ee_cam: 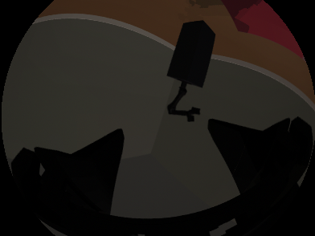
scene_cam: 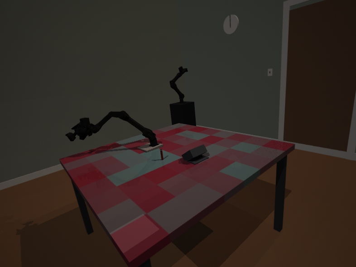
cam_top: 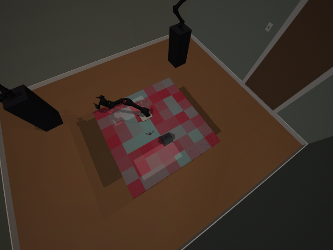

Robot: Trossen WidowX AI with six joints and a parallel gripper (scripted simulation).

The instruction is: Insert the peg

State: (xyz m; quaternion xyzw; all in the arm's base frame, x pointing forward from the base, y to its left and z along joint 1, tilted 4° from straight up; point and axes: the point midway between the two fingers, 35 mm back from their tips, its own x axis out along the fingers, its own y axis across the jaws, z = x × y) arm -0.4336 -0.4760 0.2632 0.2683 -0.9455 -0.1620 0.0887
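Exterior view: one red peg (cam_top: 150,133) (scene_cam: 161,154), upright on the bench (cam_top: 145,140) (scene_cam: 184,183) (ungrasped); one pincer (cam_top: 96,102) (scene_cam: 75,134) (ee_cam: 166,129), spread wide, well apart. Step, we judge: approach; next, we swing back pegward.

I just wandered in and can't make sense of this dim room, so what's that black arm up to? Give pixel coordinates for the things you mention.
The arm isn't handling anything right now. Its jaws are wide open with nothing between them, held off to one side, away from the small red peg (cam_top: 150,133) (scene_cam: 161,154), which stands upright on the patchwork table (cam_top: 145,185) (scene_cam: 195,198). The job is to put that peg into the hole in the dark sloped block (cam_top: 167,138) (scene_cam: 194,153) nearby, and neither the pick-up nor the push is done.
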